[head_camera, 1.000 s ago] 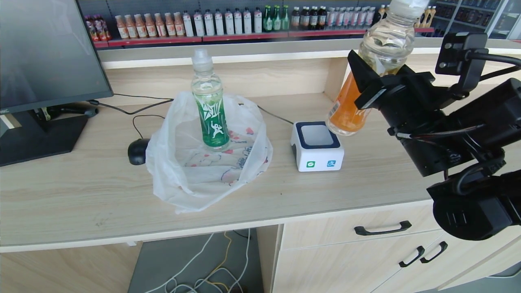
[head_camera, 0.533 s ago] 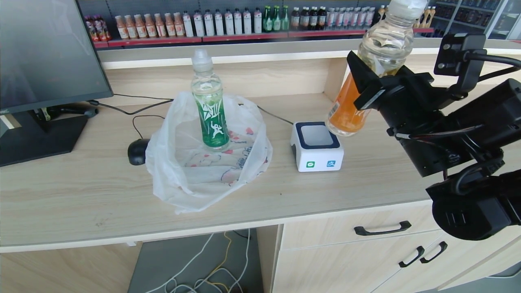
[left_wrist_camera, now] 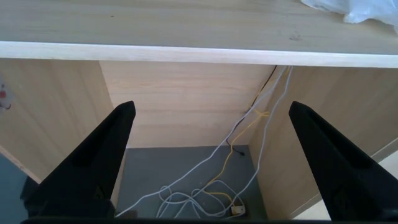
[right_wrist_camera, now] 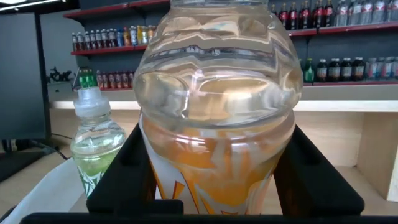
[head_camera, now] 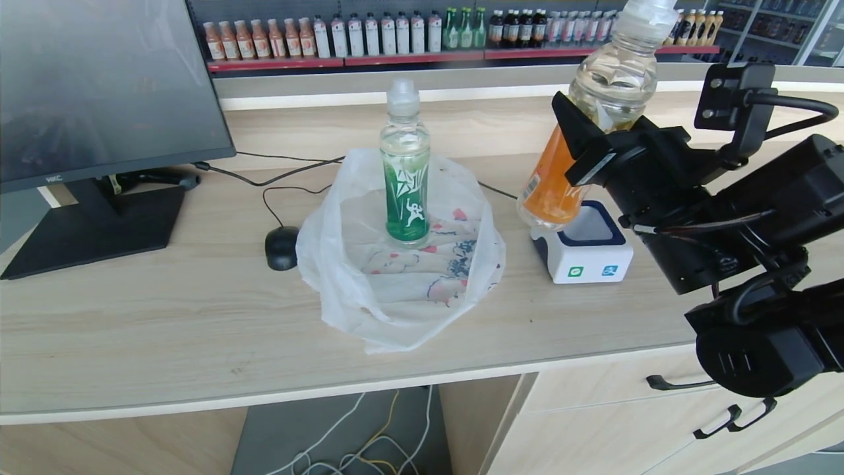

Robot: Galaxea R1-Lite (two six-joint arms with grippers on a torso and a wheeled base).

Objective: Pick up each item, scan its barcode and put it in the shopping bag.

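My right gripper (head_camera: 593, 142) is shut on an orange drink bottle (head_camera: 560, 178), held tilted with its base just above the white scanner box (head_camera: 583, 251). In the right wrist view the orange bottle (right_wrist_camera: 217, 124) sits between the black fingers (right_wrist_camera: 130, 168). A green-labelled bottle (head_camera: 405, 171) stands upright inside the white plastic shopping bag (head_camera: 402, 290) on the counter; the green bottle (right_wrist_camera: 93, 146) also appears behind in the right wrist view. My left gripper (left_wrist_camera: 211, 162) hangs open below the counter edge, nothing between its fingers.
A monitor (head_camera: 99, 86) on its stand fills the counter's left; a black mouse (head_camera: 281, 247) lies beside the bag. Shelves of bottles (head_camera: 422, 30) run along the back. Loose cables (head_camera: 369, 442) lie under the counter; drawers (head_camera: 686, 389) are at lower right.
The whole head view has shifted, so the camera moved. The orange bottle's base has come from beside the scanner to over its far left corner.
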